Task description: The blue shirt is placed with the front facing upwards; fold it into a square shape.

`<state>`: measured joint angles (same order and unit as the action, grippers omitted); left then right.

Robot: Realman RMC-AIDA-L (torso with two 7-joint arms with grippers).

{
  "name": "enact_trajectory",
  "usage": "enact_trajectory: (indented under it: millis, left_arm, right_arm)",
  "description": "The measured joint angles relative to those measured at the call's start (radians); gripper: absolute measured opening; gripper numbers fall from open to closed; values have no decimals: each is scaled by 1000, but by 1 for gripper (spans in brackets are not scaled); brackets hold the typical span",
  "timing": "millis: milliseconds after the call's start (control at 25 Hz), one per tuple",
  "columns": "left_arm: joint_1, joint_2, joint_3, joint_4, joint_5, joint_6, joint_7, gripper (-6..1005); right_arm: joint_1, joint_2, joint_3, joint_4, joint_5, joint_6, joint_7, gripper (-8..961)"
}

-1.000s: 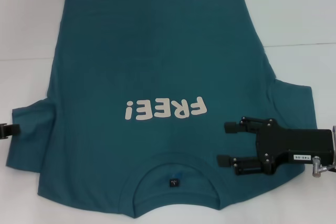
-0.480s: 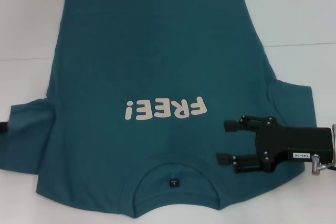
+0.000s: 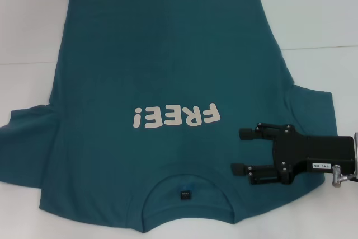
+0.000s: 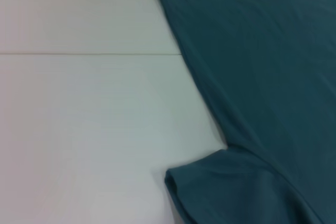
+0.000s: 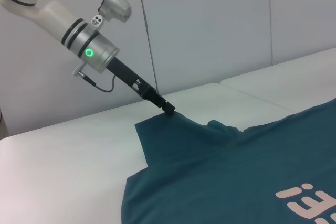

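Shirt: the blue shirt (image 3: 168,82) lies flat on the white desk (image 3: 313,15), front up, "FREE!" lettering (image 3: 174,117) reading upside down from the head view; collar (image 3: 185,194) at the near edge, hem at the far edge.
Folds so far: none, by the look of it; both sleeves are spread out to the sides.
Right pincer: right pincer (image 3: 239,152) hovers over the right shoulder, just beside the collar, fingers (image 3: 246,135) spread apart, holding nothing.
Left pincer: left pincer (image 5: 169,109) sits at the tip of the left sleeve (image 3: 22,138), where the cloth is lifted into a small peak. Closed on the sleeve, I judge; out of the head view.
Step in hand: likely holding the left sleeve with the left pincer alone to fold a sleeve or side inward.
To do it well: pinch only the top edge, lift low, carry the cloth straight across so the crease runs parallel to the side seam.
Risk: dragging bunches the body and skews the square.
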<state>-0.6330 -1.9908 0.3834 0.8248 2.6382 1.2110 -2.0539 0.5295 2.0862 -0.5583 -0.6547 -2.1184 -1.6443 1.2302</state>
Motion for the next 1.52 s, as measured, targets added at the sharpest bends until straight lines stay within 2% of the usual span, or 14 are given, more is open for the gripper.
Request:
enact_trajectory:
  millis: [520, 1320, 1520]
  left_arm:
    - [-29, 10, 11, 10, 34, -2, 0, 70]
    - [-34, 28, 11, 24, 59, -8, 3, 85]
    - [-26, 22, 21, 20, 59, -24, 10, 88]
  right_arm:
    - [2, 0, 0, 2, 0, 0, 0, 912]
    - [5, 0, 1, 5, 0, 1, 0, 911]
    - [5, 0, 1, 5, 0, 8, 0, 911]
